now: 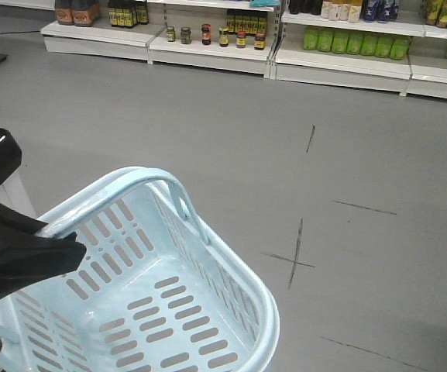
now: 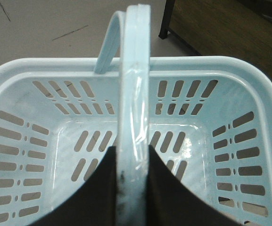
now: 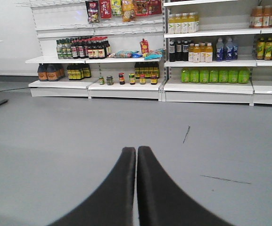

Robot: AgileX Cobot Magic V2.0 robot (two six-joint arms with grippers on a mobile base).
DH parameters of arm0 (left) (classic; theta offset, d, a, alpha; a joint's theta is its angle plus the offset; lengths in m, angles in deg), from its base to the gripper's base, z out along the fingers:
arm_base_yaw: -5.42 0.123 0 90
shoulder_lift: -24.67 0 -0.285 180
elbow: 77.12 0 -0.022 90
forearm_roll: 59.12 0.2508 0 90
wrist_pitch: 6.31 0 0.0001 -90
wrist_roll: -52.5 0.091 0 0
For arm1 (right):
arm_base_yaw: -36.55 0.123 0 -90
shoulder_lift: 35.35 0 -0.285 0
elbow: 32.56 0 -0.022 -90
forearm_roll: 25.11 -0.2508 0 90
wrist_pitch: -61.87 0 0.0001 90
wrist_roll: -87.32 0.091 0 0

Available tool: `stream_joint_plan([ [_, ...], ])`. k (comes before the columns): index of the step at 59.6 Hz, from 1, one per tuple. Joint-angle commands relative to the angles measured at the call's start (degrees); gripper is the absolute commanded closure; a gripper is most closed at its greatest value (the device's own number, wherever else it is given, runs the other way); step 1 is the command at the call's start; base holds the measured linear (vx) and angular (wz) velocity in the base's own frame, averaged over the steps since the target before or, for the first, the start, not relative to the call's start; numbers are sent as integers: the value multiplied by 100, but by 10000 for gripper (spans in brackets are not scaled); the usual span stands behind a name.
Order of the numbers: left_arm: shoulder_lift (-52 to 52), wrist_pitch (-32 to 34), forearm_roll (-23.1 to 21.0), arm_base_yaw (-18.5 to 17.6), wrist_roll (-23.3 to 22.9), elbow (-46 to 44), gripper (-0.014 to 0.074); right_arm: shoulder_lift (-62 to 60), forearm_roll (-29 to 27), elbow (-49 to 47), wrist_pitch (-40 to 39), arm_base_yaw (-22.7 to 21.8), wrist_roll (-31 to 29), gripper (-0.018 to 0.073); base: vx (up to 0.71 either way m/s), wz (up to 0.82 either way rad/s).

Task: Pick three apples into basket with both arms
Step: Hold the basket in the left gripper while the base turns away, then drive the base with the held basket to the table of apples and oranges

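While the pale blue-white slotted plastic basket (image 1: 122,298), mouth upward, is clamped by its raised loop handle (image 2: 135,84) in the left gripper (image 2: 132,153), the right gripper (image 3: 136,153) is pressed closed, empty.

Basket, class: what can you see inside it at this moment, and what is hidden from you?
Inside the basket only its bare slotted floor shows; nothing lies on it. The handle and the left gripper clamped on it cover a near strip of the floor.
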Motion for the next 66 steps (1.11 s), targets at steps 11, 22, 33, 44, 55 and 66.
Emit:
stream_joint_plan([
  [11, 75, 474, -272, -20, -64, -150, 602, -72, 47, 67, -418, -38, -51, 564, 24, -2],
  [22, 75, 474, -272, -20, -64, -150, 602, -72, 47, 67, -418, -38, -51, 564, 27, -7],
  [33, 75, 474, -272, -20, -64, -150, 602, -72, 47, 67, -418, -38, -51, 564, 30, -12],
  [44, 75, 473, -272, -20, -64, -150, 602, -72, 47, 67, -418, -38, -51, 564, 31, -19],
  [55, 75, 473, -272, -20, -64, -150, 602, -72, 47, 67, -418, -38, -51, 564, 32, -25],
  [66, 75, 473, -272, -20, -64, -150, 602, -72, 47, 67, -418, -38, -51, 564, 32, -26],
])
